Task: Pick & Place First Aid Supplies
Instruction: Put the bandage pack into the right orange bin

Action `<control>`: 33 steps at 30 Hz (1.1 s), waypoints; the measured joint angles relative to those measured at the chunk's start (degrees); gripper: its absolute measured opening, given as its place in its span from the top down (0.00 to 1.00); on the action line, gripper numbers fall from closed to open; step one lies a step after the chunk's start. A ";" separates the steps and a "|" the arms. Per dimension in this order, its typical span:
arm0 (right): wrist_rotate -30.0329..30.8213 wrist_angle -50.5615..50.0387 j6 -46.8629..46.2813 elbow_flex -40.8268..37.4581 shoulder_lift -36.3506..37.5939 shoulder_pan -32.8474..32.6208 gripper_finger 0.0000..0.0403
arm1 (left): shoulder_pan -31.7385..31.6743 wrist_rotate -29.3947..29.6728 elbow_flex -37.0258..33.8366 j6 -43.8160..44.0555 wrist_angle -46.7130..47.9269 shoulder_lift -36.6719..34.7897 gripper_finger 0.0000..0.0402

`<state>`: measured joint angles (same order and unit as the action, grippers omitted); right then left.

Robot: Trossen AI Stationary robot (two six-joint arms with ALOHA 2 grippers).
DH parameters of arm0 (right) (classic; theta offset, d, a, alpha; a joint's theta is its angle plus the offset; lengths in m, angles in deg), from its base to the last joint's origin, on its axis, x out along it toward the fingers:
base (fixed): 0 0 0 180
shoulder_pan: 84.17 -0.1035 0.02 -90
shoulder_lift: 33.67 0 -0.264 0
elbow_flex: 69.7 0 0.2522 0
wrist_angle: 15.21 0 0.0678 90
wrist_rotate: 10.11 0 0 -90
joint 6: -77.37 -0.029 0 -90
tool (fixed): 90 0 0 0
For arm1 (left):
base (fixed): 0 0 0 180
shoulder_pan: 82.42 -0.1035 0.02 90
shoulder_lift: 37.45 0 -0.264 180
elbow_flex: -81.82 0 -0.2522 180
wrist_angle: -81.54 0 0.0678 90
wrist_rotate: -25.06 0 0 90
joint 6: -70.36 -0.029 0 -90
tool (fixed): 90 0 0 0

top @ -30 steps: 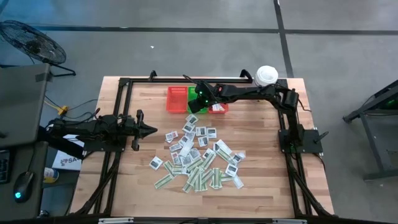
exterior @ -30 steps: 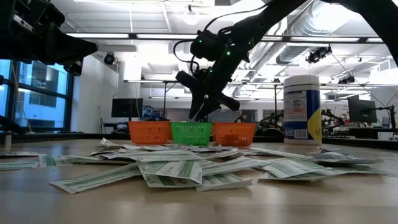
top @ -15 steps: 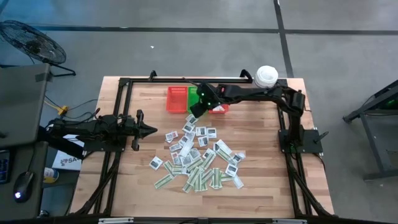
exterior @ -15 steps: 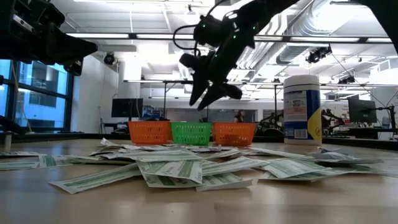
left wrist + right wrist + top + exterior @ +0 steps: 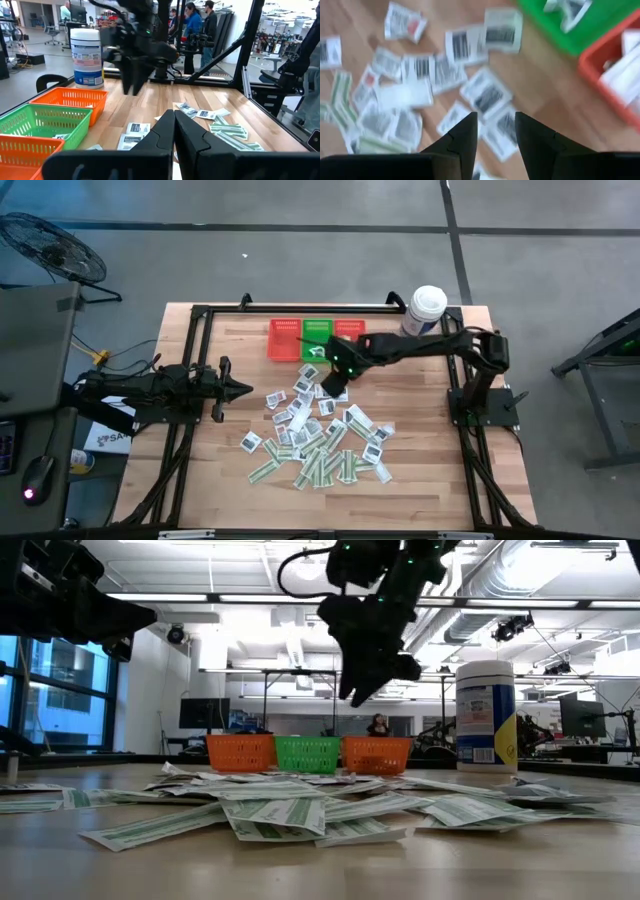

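Wooden tabletop (image 5: 420, 440) carries the scattered first aid packets (image 5: 320, 430) at its middle. Above their far edge hangs the right gripper (image 5: 335, 383), fingers parted and empty; overlapping packets could make it pinch two. Left gripper (image 5: 243, 388) waits pinched together.

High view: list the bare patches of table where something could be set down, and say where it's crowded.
Bare wood lies right of the packet pile toward the right arm's base, along the near table edge, and between the left gripper and the baskets. The middle is crowded.
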<state>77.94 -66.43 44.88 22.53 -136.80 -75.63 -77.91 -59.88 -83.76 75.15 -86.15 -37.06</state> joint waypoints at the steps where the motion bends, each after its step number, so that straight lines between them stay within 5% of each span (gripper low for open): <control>1: 0.04 0.13 -0.16 -1.15 0.58 -0.79 0.69 | 0.02 0.00 0.00 0.00 0.00 0.01 1.00; 18: 3.57 1.47 -16.33 -17.73 11.14 -12.24 0.69 | 0.00 0.04 0.00 -0.01 -0.02 -0.01 1.00; 33: 10.43 -2.88 -38.67 -19.48 11.29 -17.30 0.69 | 0.00 0.04 0.00 -0.01 0.00 0.01 1.00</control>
<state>88.37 -69.31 6.21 3.05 -125.51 -92.93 -77.91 -59.84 -83.76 75.14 -86.15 -37.05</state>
